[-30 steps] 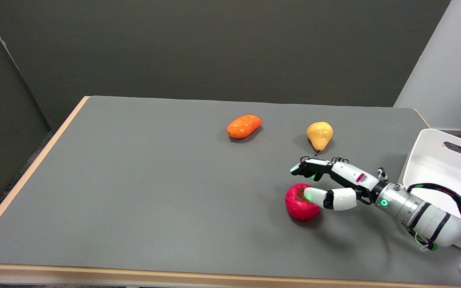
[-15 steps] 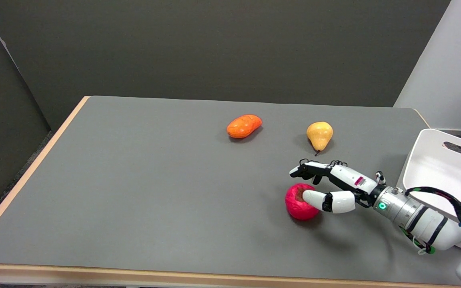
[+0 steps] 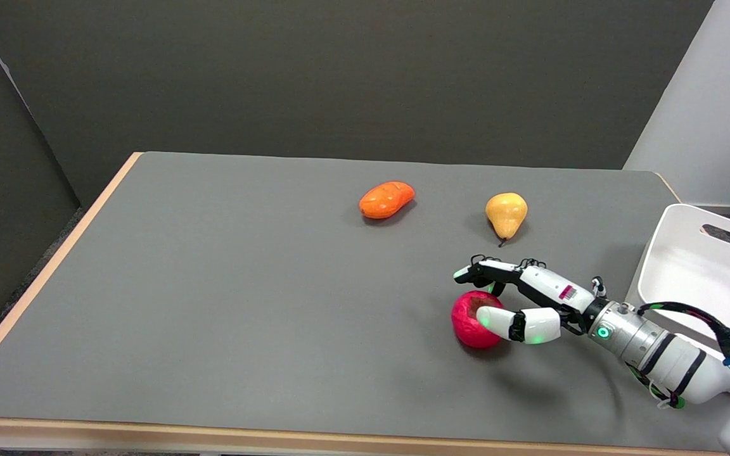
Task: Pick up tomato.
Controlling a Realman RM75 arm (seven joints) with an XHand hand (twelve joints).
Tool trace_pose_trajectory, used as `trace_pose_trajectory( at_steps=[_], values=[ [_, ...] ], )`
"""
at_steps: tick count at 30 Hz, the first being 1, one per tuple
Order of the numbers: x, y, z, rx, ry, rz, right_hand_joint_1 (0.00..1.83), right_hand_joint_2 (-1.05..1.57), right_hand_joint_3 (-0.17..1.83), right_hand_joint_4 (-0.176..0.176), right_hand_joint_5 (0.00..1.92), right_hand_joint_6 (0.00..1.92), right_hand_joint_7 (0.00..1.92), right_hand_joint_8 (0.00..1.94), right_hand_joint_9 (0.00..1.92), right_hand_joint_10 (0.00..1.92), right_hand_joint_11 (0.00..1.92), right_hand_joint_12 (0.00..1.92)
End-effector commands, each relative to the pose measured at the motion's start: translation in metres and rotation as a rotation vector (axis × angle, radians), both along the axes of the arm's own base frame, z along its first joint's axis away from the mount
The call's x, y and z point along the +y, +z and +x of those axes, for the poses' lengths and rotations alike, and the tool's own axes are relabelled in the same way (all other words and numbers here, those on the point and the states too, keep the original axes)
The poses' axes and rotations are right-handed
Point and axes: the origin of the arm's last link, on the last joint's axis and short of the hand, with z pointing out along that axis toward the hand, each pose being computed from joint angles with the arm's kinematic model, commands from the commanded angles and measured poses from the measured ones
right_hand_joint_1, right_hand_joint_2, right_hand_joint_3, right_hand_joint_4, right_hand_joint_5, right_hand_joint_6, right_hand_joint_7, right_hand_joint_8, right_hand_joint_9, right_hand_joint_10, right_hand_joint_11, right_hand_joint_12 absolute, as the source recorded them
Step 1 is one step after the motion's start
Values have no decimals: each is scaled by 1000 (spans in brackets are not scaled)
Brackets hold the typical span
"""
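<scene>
While right hand (image 3: 517, 297) straddles tomato (image 3: 471, 328), fingers spread, grip seemingly unclosed; pear (image 3: 505, 214) near, orange fruit (image 3: 386, 199) farther.

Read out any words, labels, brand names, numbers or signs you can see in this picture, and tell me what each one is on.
No text can be read anywhere in this view.
Small pink-and-white sticker on the back of the robot hand: some marking on it, too small and blurred to read.
Tomato, pear, orange fruit, white bin and table: no lettering or signs visible.
</scene>
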Motion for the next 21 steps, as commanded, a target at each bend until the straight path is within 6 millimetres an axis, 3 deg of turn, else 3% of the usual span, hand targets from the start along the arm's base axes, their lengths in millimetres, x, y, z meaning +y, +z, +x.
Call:
trace_pose_trajectory(
  at_steps=[1,8,21],
  values=[
    [-7,-7,-3,23,13,23,253,609,894,131,300,595,364,369,303,734,295,1415],
    [-14,-4,-9,33,-3,-1,326,611,892,130,299,592,362,366,296,756,370,1533],
    [-10,6,-15,48,-33,-27,399,611,903,126,296,583,356,359,304,767,419,1584]
  ],
)
